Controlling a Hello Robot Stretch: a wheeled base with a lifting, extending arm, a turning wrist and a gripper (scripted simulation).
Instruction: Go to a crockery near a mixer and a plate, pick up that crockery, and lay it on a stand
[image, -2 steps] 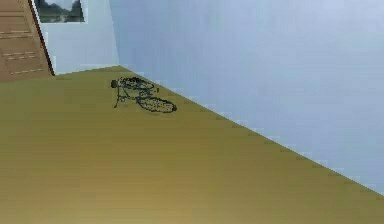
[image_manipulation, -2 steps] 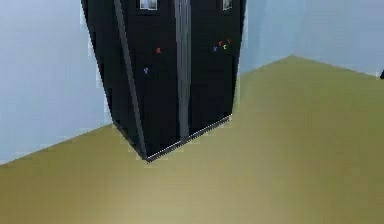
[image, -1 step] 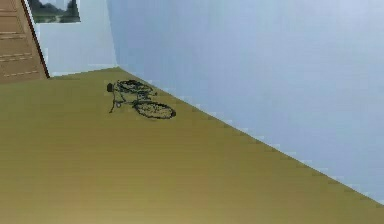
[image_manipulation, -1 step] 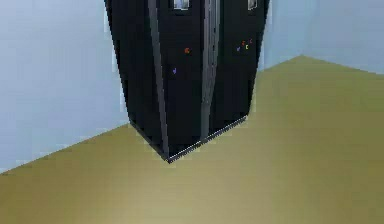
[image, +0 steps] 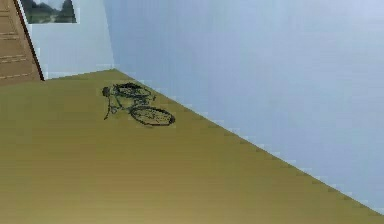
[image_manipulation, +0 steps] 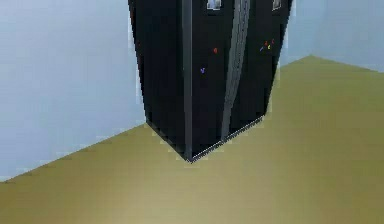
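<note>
A dark bicycle (image: 135, 104) lies on the olive floor near the pale blue wall in the forward view. In the arm side view a tall black refrigerator (image_manipulation: 205, 75) with two doors stands against the light wall, small coloured dots on its front.
A brown wooden door (image: 15, 45) stands at the forward view's upper left, with a framed picture (image: 50, 10) on the wall beside it. The pale blue wall (image: 260, 70) runs diagonally down to the right. Open olive floor (image: 120, 170) lies ahead and around the refrigerator (image_manipulation: 300, 170).
</note>
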